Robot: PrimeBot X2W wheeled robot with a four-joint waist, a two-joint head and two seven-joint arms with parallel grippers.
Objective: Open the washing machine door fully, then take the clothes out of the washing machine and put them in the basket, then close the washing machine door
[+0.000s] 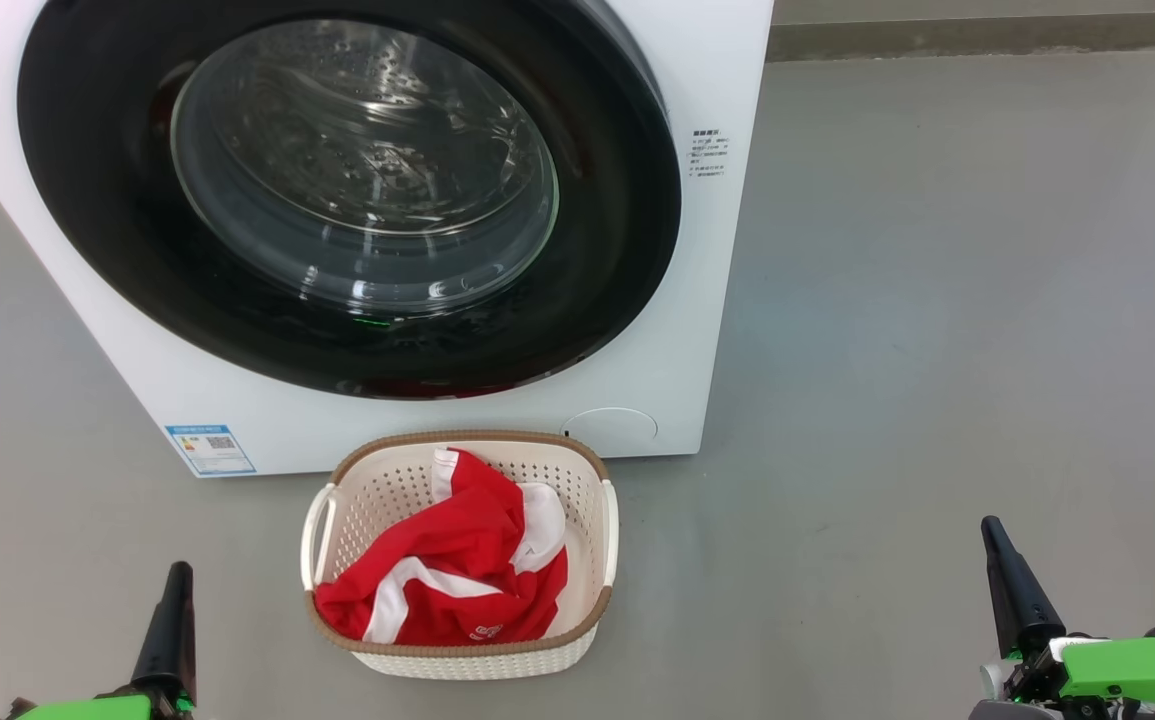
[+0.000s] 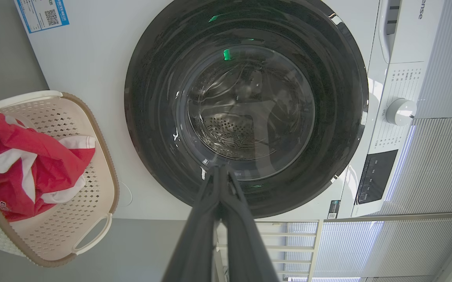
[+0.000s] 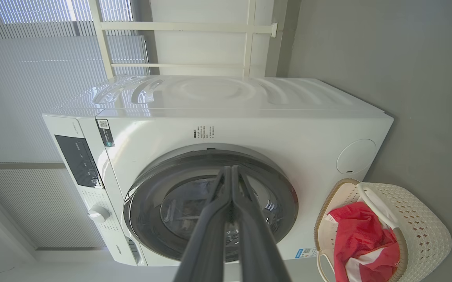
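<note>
The white washing machine [image 1: 707, 300] stands ahead with its round black-rimmed door [image 1: 117, 250] lying flat against its front, the steel drum visible through the glass. On the floor before it sits the cream basket [image 1: 592, 560], and red and white clothes [image 1: 447, 580] are heaped inside. My left gripper [image 1: 177, 580] is low at the left and my right gripper [image 1: 995, 540] low at the right, both shut and empty, well back from the machine. In the left wrist view the gripper [image 2: 218, 168] points at the door [image 2: 151, 98]; in the right wrist view the gripper [image 3: 231, 169] does too.
Bare grey floor [image 1: 937, 350] spreads right of the machine. A control panel and white dial [image 2: 401, 111] sit along the machine's top edge. A white rail frame [image 3: 179, 27] and window blinds stand behind the machine.
</note>
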